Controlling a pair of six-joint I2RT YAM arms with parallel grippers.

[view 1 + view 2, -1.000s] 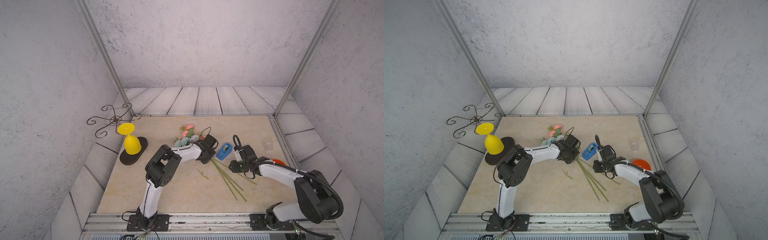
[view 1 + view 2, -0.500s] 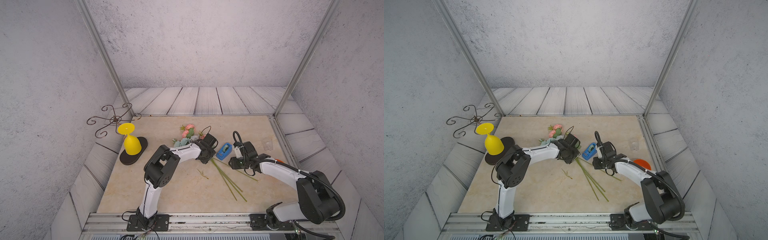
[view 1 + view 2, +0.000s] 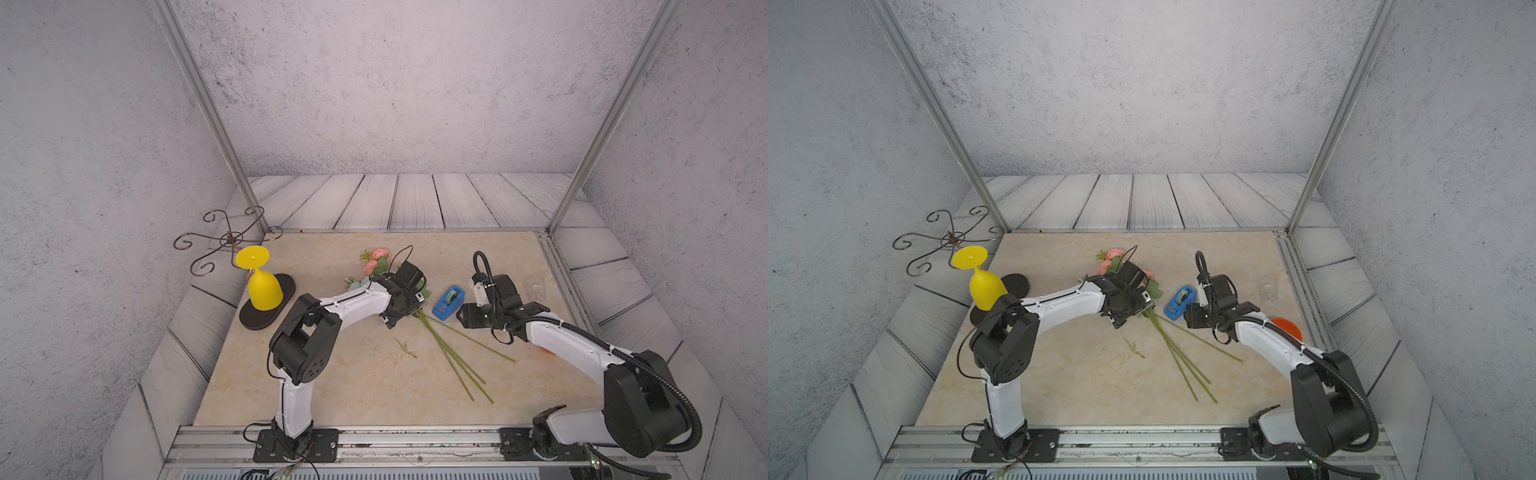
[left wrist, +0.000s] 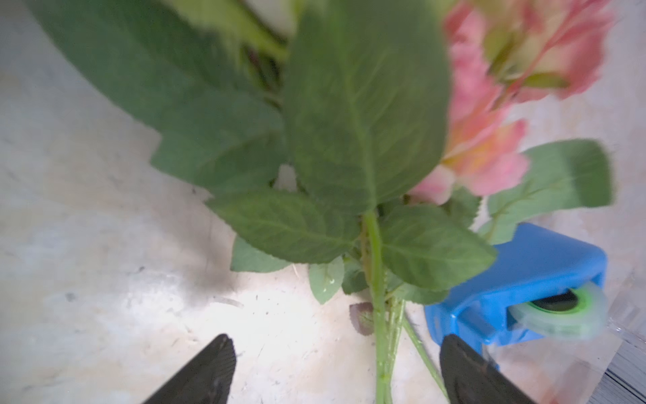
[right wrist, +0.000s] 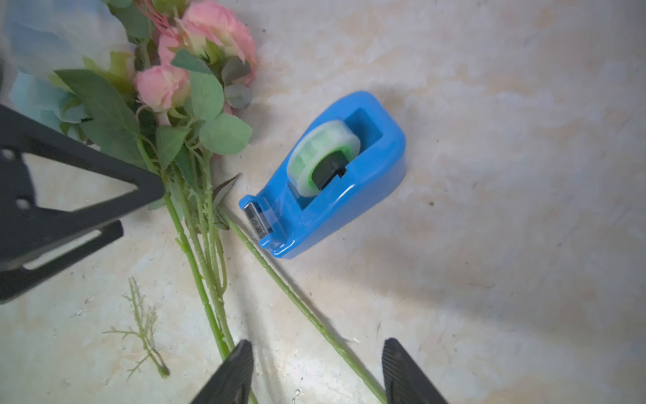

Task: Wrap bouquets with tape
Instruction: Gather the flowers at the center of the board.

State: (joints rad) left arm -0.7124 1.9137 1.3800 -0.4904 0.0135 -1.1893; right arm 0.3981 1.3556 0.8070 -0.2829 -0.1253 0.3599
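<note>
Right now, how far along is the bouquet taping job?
Done: the bouquets lie gathered on the table beside the tape. In hand: nothing; the left gripper and right gripper are both open over the stems. Left: pulling tape and wrapping, since none shows on the stems.

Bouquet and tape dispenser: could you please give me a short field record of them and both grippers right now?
bouquet: lying on the table, stems fanned out, no tape seen on them
tape dispenser: upright beside the stems, cutter end nearest them
left gripper: open, over the stems, not clamping
right gripper: open, over one stray stem
loose sprig: on the table, apart from the stems
</note>
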